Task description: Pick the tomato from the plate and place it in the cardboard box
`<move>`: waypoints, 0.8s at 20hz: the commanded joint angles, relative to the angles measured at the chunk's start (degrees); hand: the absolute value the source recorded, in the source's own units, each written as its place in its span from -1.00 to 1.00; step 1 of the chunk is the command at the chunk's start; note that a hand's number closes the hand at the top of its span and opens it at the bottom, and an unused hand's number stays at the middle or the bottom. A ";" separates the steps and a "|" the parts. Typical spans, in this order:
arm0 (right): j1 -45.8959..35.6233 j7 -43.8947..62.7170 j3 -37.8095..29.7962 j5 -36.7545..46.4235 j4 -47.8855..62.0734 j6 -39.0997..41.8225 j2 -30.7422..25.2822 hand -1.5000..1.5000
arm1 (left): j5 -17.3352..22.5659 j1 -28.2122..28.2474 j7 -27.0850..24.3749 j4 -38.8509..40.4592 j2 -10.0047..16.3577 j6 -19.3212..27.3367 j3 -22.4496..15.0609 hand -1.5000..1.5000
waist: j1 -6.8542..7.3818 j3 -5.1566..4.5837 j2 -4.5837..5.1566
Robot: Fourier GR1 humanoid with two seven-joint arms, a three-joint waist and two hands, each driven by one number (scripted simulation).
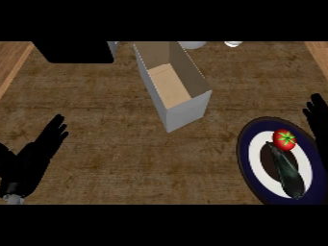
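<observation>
**Tomato Sits on the Plate, Both Hands Hold Nothing**

I see a big brown counter from above. It has lighter wood strips down its left and right sides. At the far end, on the left, there is a big black block. Two small white things peek in at the far edge too, but I cannot tell what they are.

In the middle stands the cardboard box. It is long and open on top. I can see its tan inside.

Near the right side lies a round plate. It has a dark blue rim, a white ring and a dark middle. The plate is near the box but does not touch it.

The left hand is low on the left side, well apart from the box and the plate. Its fingers are straight and spread, pointing up and away. It holds nothing.

The right hand is at the right edge, just beside the plate. Its fingers are straight too, and it holds nothing.

On the plate lies a dark long vegetable. The tomato is red with a green star on top. It sits on the far part of the plate, just beside the tip of the vegetable and near the right hand.
</observation>
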 commanded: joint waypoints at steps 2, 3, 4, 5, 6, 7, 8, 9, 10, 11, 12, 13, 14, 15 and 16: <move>5.65 -4.21 -8.65 0.36 -2.29 -12.65 2.62 1.00 | 0.19 -0.69 -3.25 -1.70 -0.38 2.25 4.22 0.00 | -2.73 0.03 1.98; 6.49 -5.79 -12.44 -0.15 -1.52 -17.37 4.07 1.00 | -0.93 -0.35 -4.40 -2.35 -1.75 5.30 4.67 0.00 | -3.88 0.08 1.53; 8.59 -6.19 -17.32 -1.49 -0.91 -19.71 2.71 1.00 | 0.06 -0.59 -4.14 -3.18 -1.32 6.05 6.51 0.00 | -6.02 0.12 0.87; 9.59 -8.12 -20.84 -2.25 -0.69 -24.16 5.03 1.00 | -0.11 -0.20 -5.29 -2.43 -1.21 7.14 8.11 0.00 | -7.66 0.14 0.41; 9.53 -8.56 -24.58 -3.11 -0.44 -28.20 6.08 1.00 | -0.46 -1.17 -6.09 -2.82 -2.05 8.68 8.78 0.00 | -9.18 0.13 0.16; 20.08 -2.40 -12.99 11.02 10.11 -24.26 -4.95 1.00 | 0.44 -2.81 -5.54 -4.08 -2.56 6.93 7.41 0.00 | -6.79 -0.85 4.49; 18.57 -2.88 -20.44 4.83 9.34 -33.14 3.26 1.00 | 1.03 -1.72 -5.12 -4.97 -3.13 7.27 7.39 0.00 | -5.77 -0.03 2.50; 18.96 -4.89 -23.28 2.46 8.21 -36.36 7.36 1.00 | 0.92 -1.79 -5.17 -5.62 -3.81 8.23 7.46 0.00 | -5.70 0.12 2.07; 18.68 -7.62 -23.97 3.50 6.13 -40.44 9.89 -1.00 | 1.08 -3.37 -4.85 -4.89 -4.07 8.36 7.72 0.00 | -5.07 0.04 2.26; 19.40 -13.25 -23.24 6.51 5.89 -42.81 11.87 -1.00 | -0.46 -5.78 -3.73 -4.98 -4.60 9.65 6.27 0.00 | -4.45 0.14 2.50; 21.59 -14.50 -23.12 7.83 2.29 -43.92 11.66 -1.00 | -0.96 -6.99 -3.24 -4.34 -5.04 10.10 5.91 0.00 | -3.83 0.03 2.49; 24.37 -17.22 -21.91 9.46 0.08 -45.23 14.07 -1.00 | -1.60 -5.93 -3.78 -4.21 -5.51 9.89 5.12 0.00 | -3.13 0.02 2.47; 25.91 -13.70 -20.55 10.73 -4.37 -44.46 10.86 -1.00 | -1.13 -4.53 -4.43 -5.55 -5.56 8.77 5.52 0.00 | -1.77 -0.03 2.50; 26.24 -11.19 -16.40 13.63 -6.77 -46.95 12.08 -1.00 | -2.70 -6.45 -0.49 -9.75 -5.47 11.67 3.97 0.00 | -1.27 -0.01 2.52; 32.49 -7.64 -13.63 15.04 -12.63 -45.38 10.20 -1.00 | -2.04 -7.16 -2.45 -5.63 -5.96 10.43 5.14 0.00 | -1.95 -0.15 2.61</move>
